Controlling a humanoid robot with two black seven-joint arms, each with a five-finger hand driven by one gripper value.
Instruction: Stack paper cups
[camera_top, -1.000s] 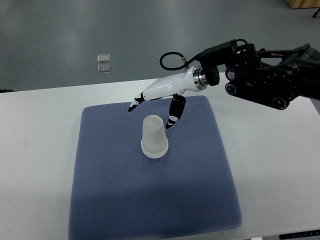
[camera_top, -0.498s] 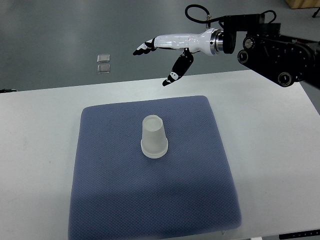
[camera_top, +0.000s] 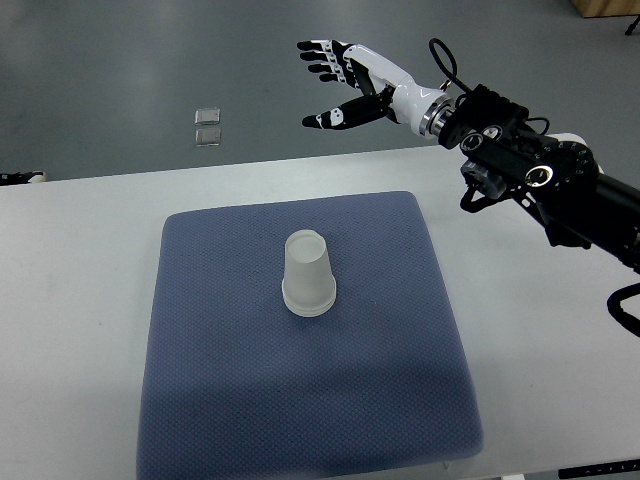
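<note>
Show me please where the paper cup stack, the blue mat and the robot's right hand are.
paper cup stack (camera_top: 307, 274), top view, on its side wall.
blue mat (camera_top: 250, 400), top view, on bare fabric near the front.
right hand (camera_top: 345, 80), top view, on the palm.

White table (camera_top: 80, 260), blue mat (camera_top: 310, 380) flat on it

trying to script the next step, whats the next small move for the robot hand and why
Probably keep drawing the right robot hand back toward its own side and rest. Its fingers are spread and hold nothing, it hangs past the table's far edge, and the paper cups stand upside down on the blue mat as what looks like one stack, with no loose cup in view to fetch.
</note>
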